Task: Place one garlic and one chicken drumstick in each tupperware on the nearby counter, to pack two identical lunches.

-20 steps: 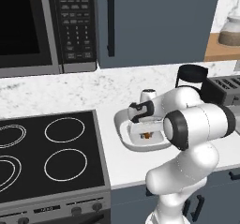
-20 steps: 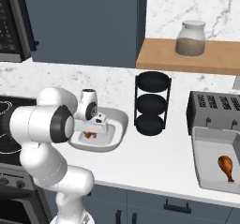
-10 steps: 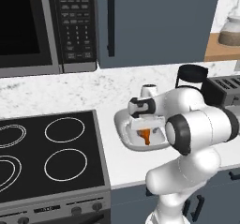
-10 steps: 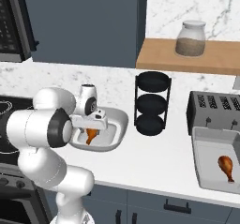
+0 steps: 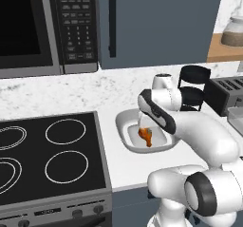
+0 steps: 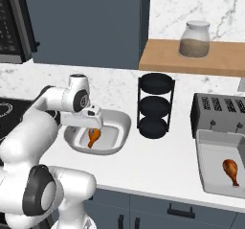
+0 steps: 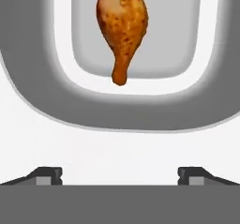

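Note:
An orange-brown chicken drumstick (image 7: 123, 26) lies inside the rounded oval tupperware (image 7: 37, 92), thin bone end toward my hand. My gripper (image 7: 119, 176) hovers just above it, open, its fingertips (image 7: 47, 175) wide apart with nothing between them. From the base, the gripper (image 5: 144, 124) (image 6: 91, 127) hangs over that dish (image 5: 124, 121) (image 6: 122, 122) and its drumstick (image 5: 145, 137) (image 6: 93, 137). A second drumstick (image 6: 231, 170) rests in the rectangular tupperware (image 6: 206, 142) at the right of the white counter (image 6: 158, 161). The garlic is out of view.
A black stovetop (image 5: 47, 155) borders the dish on the left, under a microwave (image 5: 28, 26). A black three-tier rack (image 6: 154, 106) stands just right of the dish. A dark toaster (image 6: 220, 113) sits behind the tray. A jar (image 6: 194, 39) stands on the wooden shelf.
The gripper has opened and let go of the drumstick, which now lies in the oval dish. The hand has risen slightly above it.

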{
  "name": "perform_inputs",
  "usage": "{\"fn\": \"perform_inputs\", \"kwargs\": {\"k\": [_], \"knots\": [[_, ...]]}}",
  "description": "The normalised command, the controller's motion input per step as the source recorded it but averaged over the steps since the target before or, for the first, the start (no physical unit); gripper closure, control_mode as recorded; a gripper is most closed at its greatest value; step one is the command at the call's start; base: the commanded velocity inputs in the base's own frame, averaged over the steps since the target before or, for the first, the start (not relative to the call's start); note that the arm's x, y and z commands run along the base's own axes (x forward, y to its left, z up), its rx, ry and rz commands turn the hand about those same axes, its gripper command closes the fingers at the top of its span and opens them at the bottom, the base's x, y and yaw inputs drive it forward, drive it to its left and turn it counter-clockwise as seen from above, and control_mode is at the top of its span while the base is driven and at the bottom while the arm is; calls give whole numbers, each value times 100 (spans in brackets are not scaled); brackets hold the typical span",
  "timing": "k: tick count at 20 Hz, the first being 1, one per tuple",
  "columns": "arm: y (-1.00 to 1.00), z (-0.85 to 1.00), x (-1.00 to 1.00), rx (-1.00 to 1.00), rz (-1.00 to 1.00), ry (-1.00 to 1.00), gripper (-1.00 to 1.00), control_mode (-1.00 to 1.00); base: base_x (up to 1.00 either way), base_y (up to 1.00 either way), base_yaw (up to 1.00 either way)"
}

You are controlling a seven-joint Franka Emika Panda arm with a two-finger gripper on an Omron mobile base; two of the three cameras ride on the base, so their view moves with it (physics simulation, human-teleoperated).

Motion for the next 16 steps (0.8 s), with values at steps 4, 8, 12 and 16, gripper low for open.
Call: {"fn": "perform_inputs", "kwargs": {"k": [4, 8, 12, 16], "knots": [[-15, 47, -100, 0, 0, -1, -100, -100, 0, 0, 0], [-23, 24, -100, 0, 0, -3, -100, -100, 0, 0, 0], [-15, 27, -87, 0, 0, -8, -100, -100, 0, 0, 0], [0, 0, -8, 0, 0, -1, -100, -100, 0, 0, 0]]}}
